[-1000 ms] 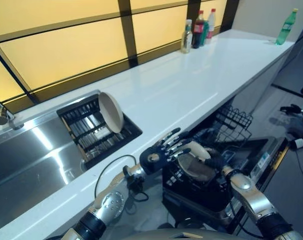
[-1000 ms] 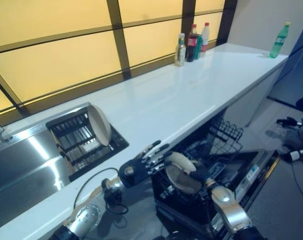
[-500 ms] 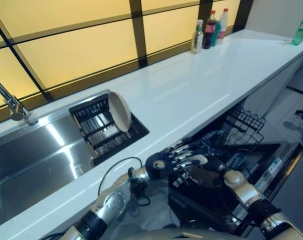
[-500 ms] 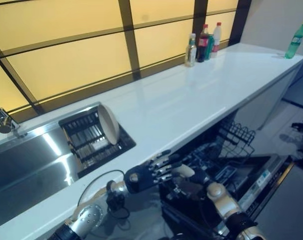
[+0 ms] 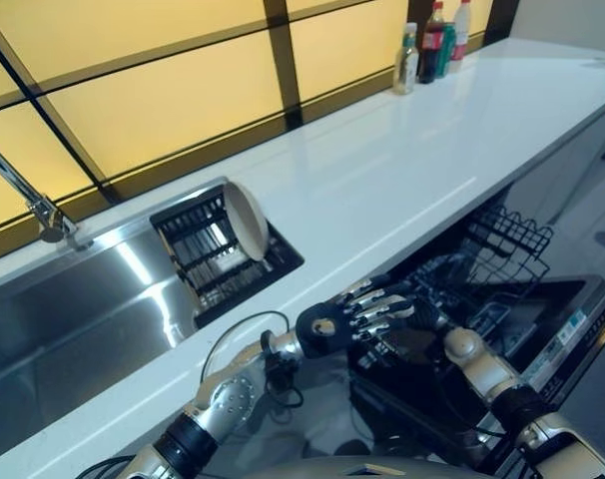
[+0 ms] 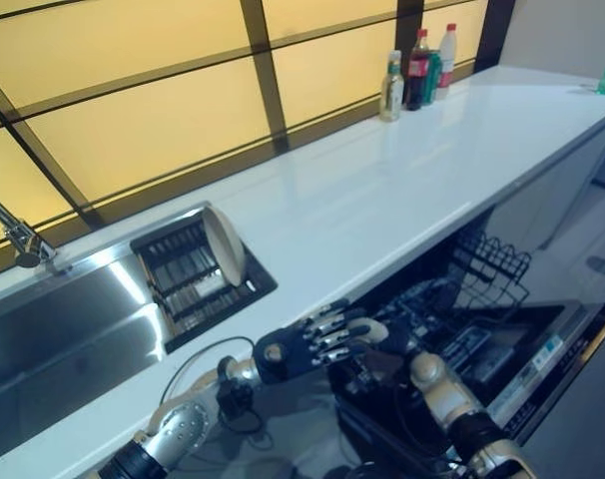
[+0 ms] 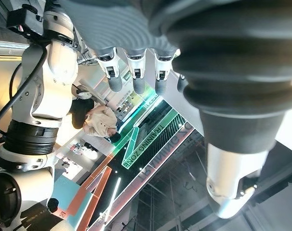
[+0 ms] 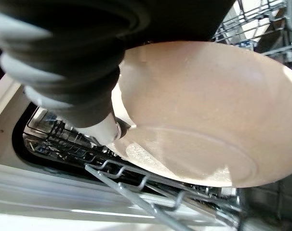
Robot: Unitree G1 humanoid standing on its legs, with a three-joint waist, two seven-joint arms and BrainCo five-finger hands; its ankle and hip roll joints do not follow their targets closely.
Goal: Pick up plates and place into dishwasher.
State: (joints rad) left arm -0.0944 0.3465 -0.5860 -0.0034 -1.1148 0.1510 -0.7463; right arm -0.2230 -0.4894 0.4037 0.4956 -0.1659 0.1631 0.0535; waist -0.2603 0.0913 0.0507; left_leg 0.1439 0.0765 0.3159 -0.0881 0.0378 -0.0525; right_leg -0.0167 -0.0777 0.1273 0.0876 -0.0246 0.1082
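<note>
Now plate [image 8: 204, 130] against right hand [image 8: 64, 57]

You see warm yellow light glowing through the backlit window panels [image 5: 163, 100] behind the counter. It bounces off the glossy white countertop [image 5: 382, 170] as broad pale glare, and streaks shine on the steel sink [image 5: 93, 309]. Below the counter edge, the dishwasher rack [image 5: 462, 299] sits in deep shadow. Close up, the plate [image 8: 199, 120] carries a soft white sheen.
</note>
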